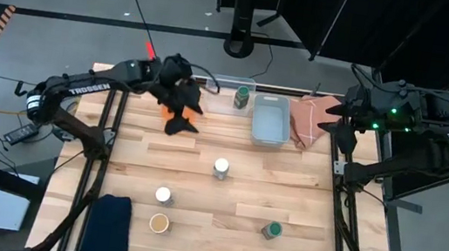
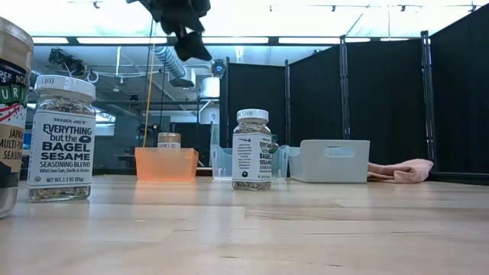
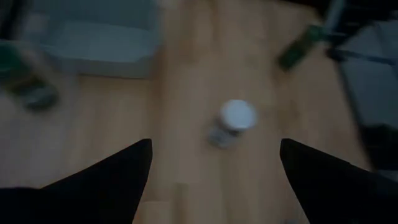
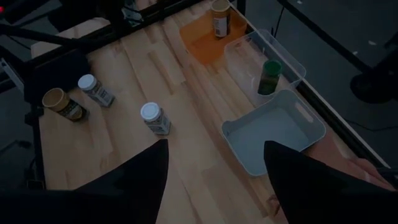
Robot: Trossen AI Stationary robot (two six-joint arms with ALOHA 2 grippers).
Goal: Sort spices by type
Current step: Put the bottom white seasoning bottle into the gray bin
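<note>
The left claw [image 1: 184, 113] hung above the orange bin [image 4: 208, 38] with its fingers [image 3: 106, 180] spread apart and empty. The right claw [image 1: 334, 115] waited over the tabletop's [image 1: 286, 187] far right corner, fingers apart, holding nothing. One tan-lidded jar [image 4: 219, 17] stood in the orange bin and one green-lidded jar [image 1: 242, 98] in the clear bin [image 4: 264, 59]; the pale-blue bin [image 1: 270, 120] held none. On the tabletop stood two white-lidded jars [image 1: 220, 168] [image 1: 163, 195], another tan-lidded jar [image 1: 160, 223] and another green-lidded jar [image 1: 270, 230]
</note>
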